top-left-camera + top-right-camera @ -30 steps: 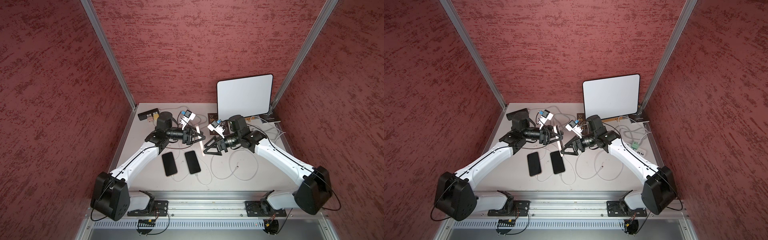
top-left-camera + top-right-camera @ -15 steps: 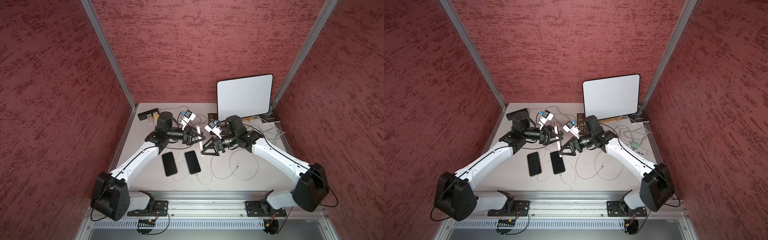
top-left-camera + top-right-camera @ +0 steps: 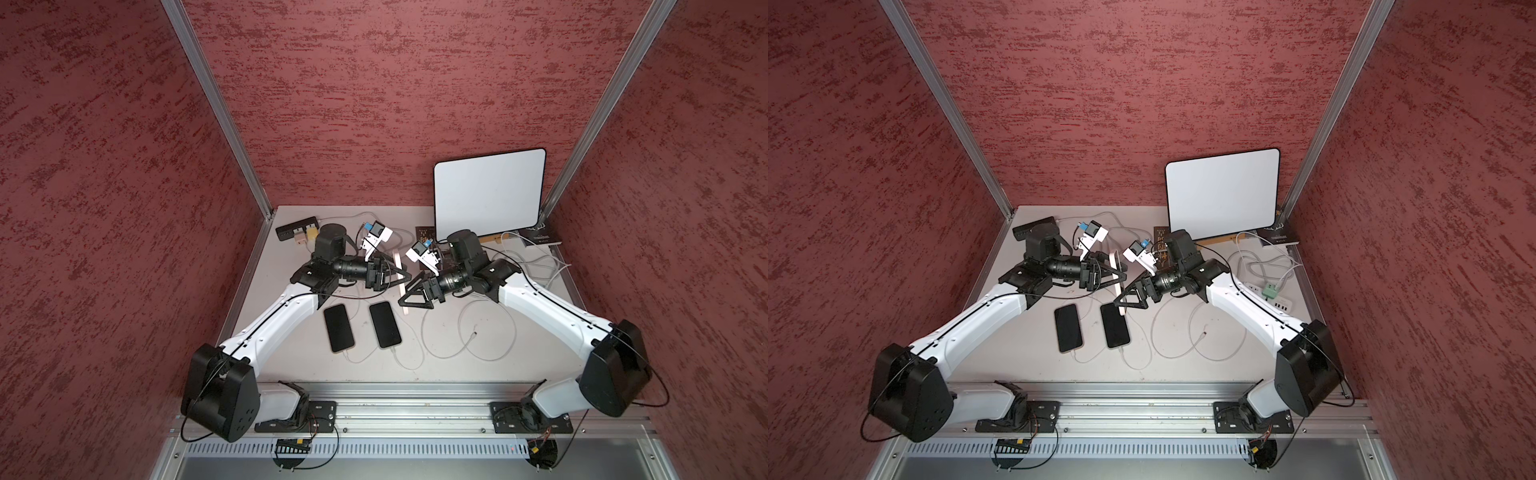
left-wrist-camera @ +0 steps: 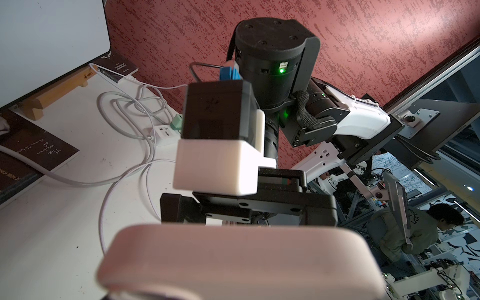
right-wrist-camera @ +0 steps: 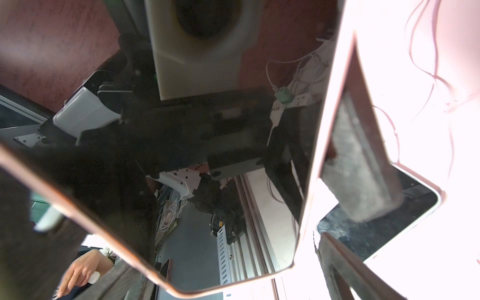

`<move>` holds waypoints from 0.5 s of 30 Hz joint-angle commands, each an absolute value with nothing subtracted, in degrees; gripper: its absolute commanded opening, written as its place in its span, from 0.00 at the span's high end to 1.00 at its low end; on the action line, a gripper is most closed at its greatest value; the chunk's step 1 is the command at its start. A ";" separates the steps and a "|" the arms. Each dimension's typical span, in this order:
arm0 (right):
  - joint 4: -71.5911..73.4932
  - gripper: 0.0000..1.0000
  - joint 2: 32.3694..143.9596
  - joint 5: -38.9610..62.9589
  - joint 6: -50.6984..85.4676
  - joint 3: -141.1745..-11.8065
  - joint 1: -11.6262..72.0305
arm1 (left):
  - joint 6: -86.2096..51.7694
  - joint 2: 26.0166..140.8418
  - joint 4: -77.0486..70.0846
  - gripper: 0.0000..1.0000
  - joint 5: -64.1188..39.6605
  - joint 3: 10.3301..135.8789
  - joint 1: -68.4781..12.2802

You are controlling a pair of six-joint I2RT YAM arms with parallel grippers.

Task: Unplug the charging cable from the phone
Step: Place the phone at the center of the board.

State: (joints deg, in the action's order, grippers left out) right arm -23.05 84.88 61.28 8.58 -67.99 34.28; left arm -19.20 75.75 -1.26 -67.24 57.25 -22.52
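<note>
In both top views the pink phone (image 3: pixel 397 261) is seen edge-on, lifted clear of the table (image 3: pixel 536 361) between the two arms. It is gripped by the left tool (image 3: pixel 405 277), whose jaws are set wide across it. The right tool (image 3: pixel 404 296) is placed at the phone's near end with its jaws spread wide, one at each long edge. Contact cannot be told from up here.

Below them, a first black phone (image 3: pixel 338 327) and a second black phone (image 3: pixel 385 324) are laid flat side by side. A first cable (image 3: pixel 347 354) and a second cable (image 3: pixel 395 354) are seen at their near ends. A loose cable (image 3: pixel 473 334) is looped on the table beside them, its plug end lying free. Whether any cable is plugged into the pink phone cannot be told.

In the left wrist view, the foreground is filled by the pink phone's rounded edge. Behind it the right tool's black body is seen. A power strip (image 4: pixel 163 132) sits further back among coiled leads.

In the right wrist view, the pink phone's dark, reflective screen is shown close up. One finger pad (image 5: pixel 363 161) is seen just beside one long edge, and the opposite finger is blurred beside the other.
</note>
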 commanded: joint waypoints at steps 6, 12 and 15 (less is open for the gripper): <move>-18.99 0.07 85.12 64.92 8.99 -68.82 34.62 | -18.66 74.35 -3.03 0.77 -69.08 59.33 -23.06; -18.75 0.17 85.25 65.89 8.90 -68.51 34.63 | -18.66 74.35 -3.25 0.78 -68.94 59.33 -23.03; -18.72 0.27 85.34 66.01 8.75 -68.47 34.63 | -18.72 74.44 -3.25 0.78 -68.88 59.24 -22.94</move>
